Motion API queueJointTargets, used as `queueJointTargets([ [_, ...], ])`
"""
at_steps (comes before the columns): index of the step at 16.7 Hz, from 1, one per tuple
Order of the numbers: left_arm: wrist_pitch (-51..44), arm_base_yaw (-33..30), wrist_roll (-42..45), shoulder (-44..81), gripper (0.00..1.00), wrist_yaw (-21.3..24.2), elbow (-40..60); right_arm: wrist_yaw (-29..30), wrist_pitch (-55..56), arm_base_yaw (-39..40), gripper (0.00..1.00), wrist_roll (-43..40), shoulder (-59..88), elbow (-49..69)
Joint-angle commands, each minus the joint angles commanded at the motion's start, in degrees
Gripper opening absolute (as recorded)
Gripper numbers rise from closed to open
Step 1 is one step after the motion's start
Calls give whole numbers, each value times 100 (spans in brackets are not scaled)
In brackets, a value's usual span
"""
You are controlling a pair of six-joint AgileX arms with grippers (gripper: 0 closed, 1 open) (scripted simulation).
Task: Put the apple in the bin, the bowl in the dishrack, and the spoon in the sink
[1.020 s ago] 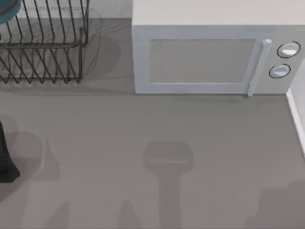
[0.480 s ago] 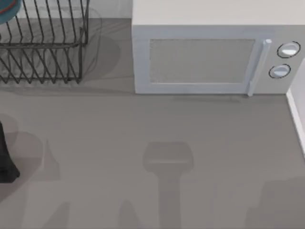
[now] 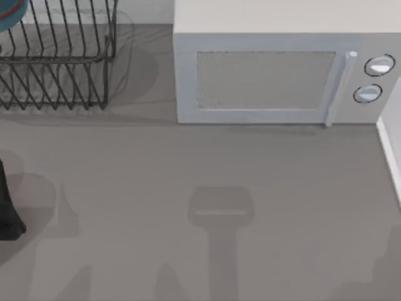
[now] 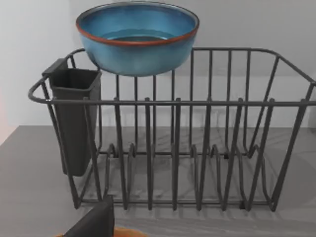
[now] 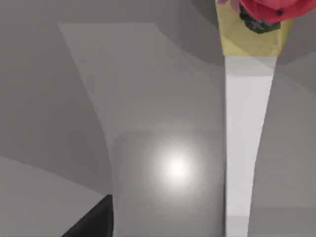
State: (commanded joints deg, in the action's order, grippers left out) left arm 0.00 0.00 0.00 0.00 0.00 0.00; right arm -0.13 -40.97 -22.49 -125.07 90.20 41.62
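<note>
Bowl: the teal-blue bowl with its reddish-brown rim sits upright on the top back rail of the dishrack, at the end beside the dark cutlery cup; in the top view a sliver of the bowl shows at the far left corner.
Dishrack: black wire dishrack on the grey counter, far left, left of the white microwave.
Left claw: one dark fingertip shows low in the left wrist view, in front of the rack and well apart from the bowl; whether the claw is spread or pressed together, I cannot tell. The left arm is at the counter's left edge.
Apple: a bright red round shape, likely the apple, lies over a yellowish surface at the right wrist view's edge.
Right claw: one dark fingertip shows, well apart from the red shape; spread or pressed, I cannot tell.
</note>
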Motion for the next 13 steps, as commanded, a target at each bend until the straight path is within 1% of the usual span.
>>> queueJointTargets([
  [3,0,0,0,0,100,0,0,0,603,4,100,7,308,-348],
  [8,0,0,0,0,100,0,0,0,703,4,100,7,367,-413],
  [13,0,0,0,0,100,0,0,0,703,4,62,7,367,-413],
])
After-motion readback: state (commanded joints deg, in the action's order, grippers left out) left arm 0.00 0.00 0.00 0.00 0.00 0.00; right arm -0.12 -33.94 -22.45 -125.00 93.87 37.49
